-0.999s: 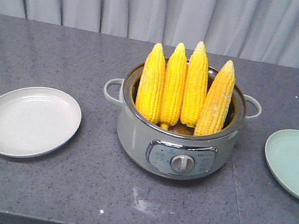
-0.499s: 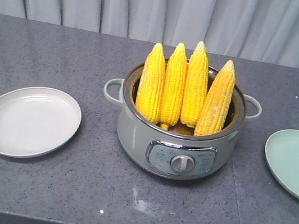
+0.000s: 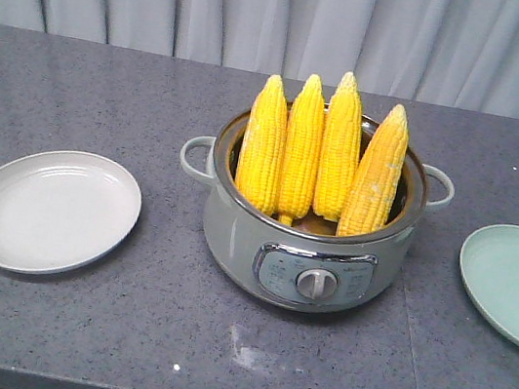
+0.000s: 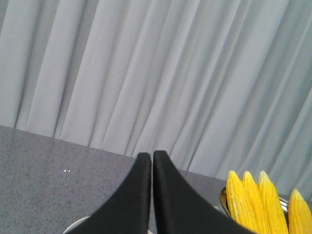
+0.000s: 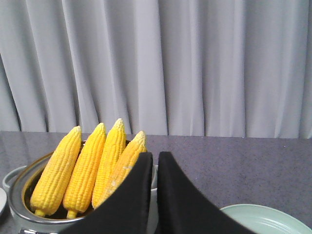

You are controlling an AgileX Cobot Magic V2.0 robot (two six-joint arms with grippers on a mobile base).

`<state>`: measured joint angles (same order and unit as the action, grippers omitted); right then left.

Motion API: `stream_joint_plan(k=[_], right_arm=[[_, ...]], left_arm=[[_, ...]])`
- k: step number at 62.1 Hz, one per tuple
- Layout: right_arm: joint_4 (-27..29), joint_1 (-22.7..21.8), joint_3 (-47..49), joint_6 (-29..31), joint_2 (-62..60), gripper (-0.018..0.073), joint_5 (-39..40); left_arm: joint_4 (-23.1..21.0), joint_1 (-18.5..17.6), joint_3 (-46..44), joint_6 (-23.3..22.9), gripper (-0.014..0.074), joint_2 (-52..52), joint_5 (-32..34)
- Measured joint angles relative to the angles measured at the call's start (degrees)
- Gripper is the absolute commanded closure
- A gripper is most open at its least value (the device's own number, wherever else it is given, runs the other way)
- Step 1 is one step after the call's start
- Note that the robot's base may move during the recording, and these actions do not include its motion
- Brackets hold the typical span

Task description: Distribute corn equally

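Ahead of the left end effector (image 4: 149, 157) and right end effector (image 5: 153, 156), both closed on nothing, the corn (image 3: 302, 147) stands in the cooker (image 3: 234, 230), none distributed.

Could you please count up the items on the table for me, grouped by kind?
Corn cobs: 4
Plates: 2 (grey plate, green plate)
Pot: 1
Total: 7
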<state>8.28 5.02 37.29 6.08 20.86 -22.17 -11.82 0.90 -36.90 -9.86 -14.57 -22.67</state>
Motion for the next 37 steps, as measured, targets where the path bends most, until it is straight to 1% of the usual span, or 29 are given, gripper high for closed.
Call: stream_joint_plan(k=[5,8,9,12,16,20,23,29,32,37], right_arm=[[0.09,0.0,0.96,0.5,2.29,0.0374,-0.81],[0.09,0.0,1.02,0.62,3.0,0.03,-0.99],[0.09,0.0,1.05,0.62,3.19,0.027,-0.99],[0.09,0.0,1.05,0.62,3.45,0.0188,-1.23],[0.09,0.0,1.05,0.67,3.61,0.0088,-0.99],[0.09,0.0,1.05,0.67,3.61,0.0022,0.29],[0.09,0.0,1.05,0.67,3.61,0.0,1.17],[0.09,0.0,1.05,0.48,3.61,-0.0001,2.22],[0.09,0.0,1.05,0.48,3.61,-0.0001,1.85],[0.09,0.0,1.05,0.48,3.61,-0.0001,0.55]], left_arm=[[-3.23,0.0,-2.75,5.28,0.0575,-3.9,-1.35],[-6.2,0.0,-4.2,9.14,0.0556,-6.38,-2.37],[-6.9,0.0,-4.54,9.86,0.0546,-6.9,-2.64],[-10.14,0.0,-5.84,14.38,0.0512,-8.94,-3.87],[-13.55,0.0,-6.95,18.9,0.0461,-11.42,-5.02],[-16.43,0.0,-7.49,21.82,0.0398,-13.3,-5.64],[-18.34,0.0,-7.63,23.17,0.0339,-14.6,-5.78],[-19.86,0.0,-7.63,24.02,0.0255,-15.87,-5.94],[-20.0,0.0,-7.63,24.04,0.023,-16.1,-5.88],[-20.5,0.0,-7.63,24.04,0.0217,-16.15,-4.84]])
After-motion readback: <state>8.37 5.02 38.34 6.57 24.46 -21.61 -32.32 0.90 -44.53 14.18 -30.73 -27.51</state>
